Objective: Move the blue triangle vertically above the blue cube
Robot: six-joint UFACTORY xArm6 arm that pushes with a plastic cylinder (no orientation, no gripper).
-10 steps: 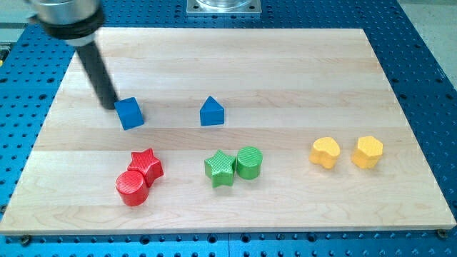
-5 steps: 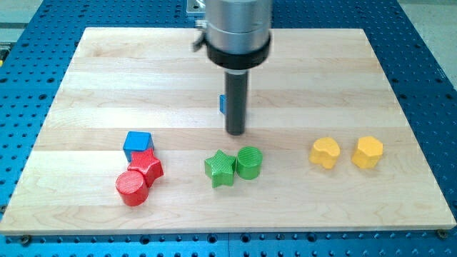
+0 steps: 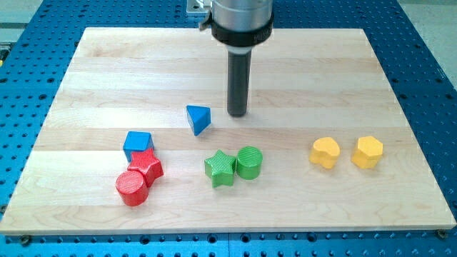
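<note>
- My tip point(image 3: 237, 114): bare rod, no gripper to open or close.
- Blue triangle point(image 3: 198, 118): just left of tip, apart.
- Blue cube point(image 3: 138, 143): farther left, lower; triangle not yet above it.

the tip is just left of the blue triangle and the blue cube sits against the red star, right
Not quite. In the camera view my tip is to the view's right of the blue triangle, with a small gap between them. The rest holds: the blue cube sits against the red star.
</note>
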